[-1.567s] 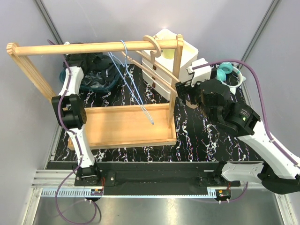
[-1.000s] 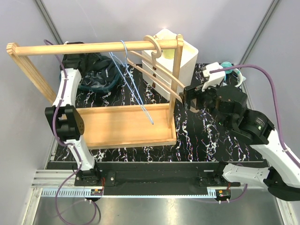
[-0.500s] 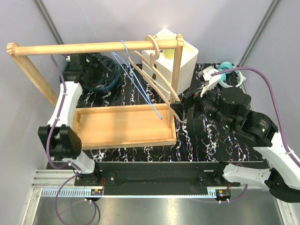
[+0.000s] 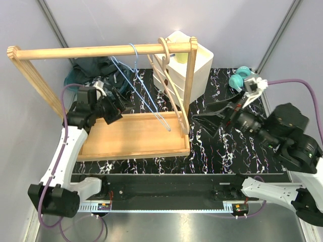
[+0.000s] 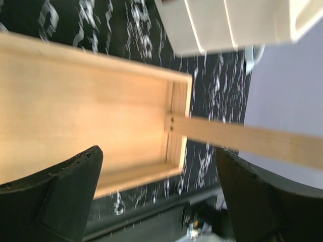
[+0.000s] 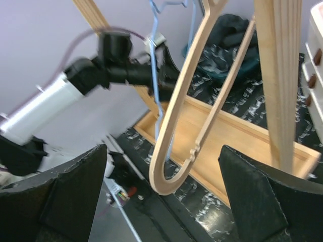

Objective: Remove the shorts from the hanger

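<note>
Shorts [image 4: 93, 68] beyond left gripper [image 4: 115, 103]: dark teal. Wire hanger [image 6: 155, 75] just right of it: light blue. Wooden hanger [image 6: 176, 101] ahead of right gripper [image 4: 201, 124]: pale wood. Tabletop [image 4: 222, 151] beneath: black marble, white veins.

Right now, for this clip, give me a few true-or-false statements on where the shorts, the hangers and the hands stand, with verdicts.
1. The shorts hang on the wooden hanger. False: they lie heaped in the teal tub behind the rail, and the hanger is bare.
2. The blue wire hanger hangs from the rail. True.
3. The left hand grips the shorts. False: it is open and empty.
4. The right hand is open, holding nothing. True.
</note>
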